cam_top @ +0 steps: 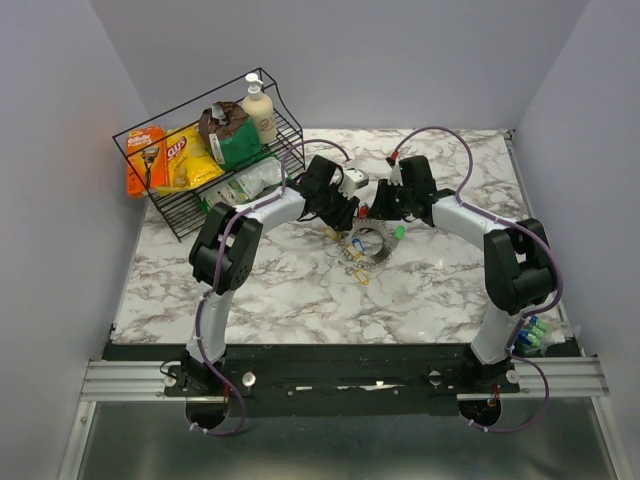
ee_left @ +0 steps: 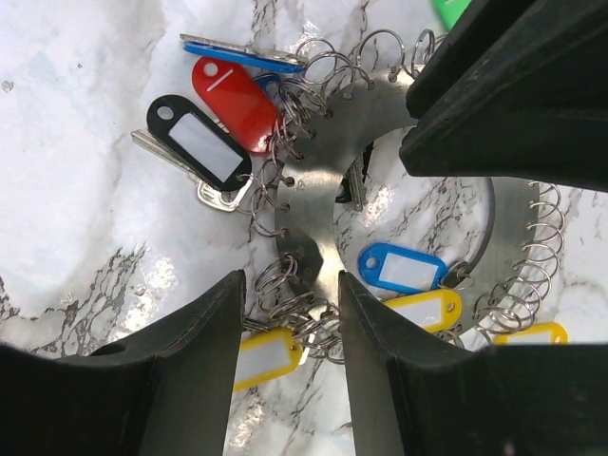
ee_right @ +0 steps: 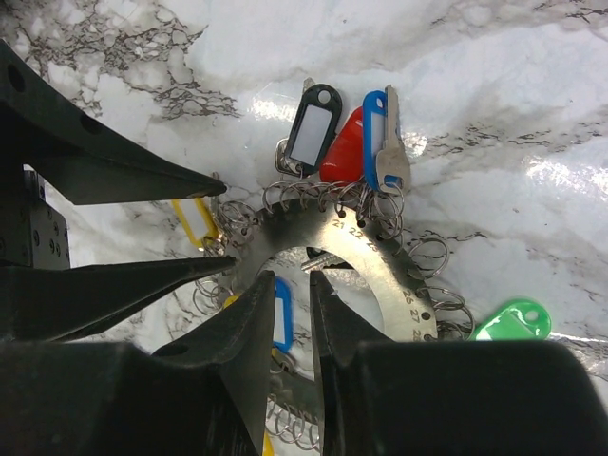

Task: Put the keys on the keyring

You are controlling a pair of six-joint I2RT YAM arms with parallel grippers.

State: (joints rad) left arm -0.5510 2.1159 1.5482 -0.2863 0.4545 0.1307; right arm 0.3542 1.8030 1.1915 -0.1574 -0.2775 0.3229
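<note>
I am looking down on a glossy white worktop (cam_top: 300,290) of grey-veined marble, boxed in by plain grey walls (cam_top: 400,60); a black wire basket (cam_top: 185,212) of groceries is sitting at its far left corner. The keyring (ee_left: 323,161) is resting near the middle, slightly toward the far edge; it is a flat round steel plate with a central hole, so no long axis; small wire loops are lining its rim, and keys (ee_right: 391,161) with smooth plastic tags are fanning outward. The left gripper (ee_left: 290,285) is standing about half open, straddling the plate's band; the right gripper (ee_right: 293,280) is showing a narrow gap with nothing in it.
</note>
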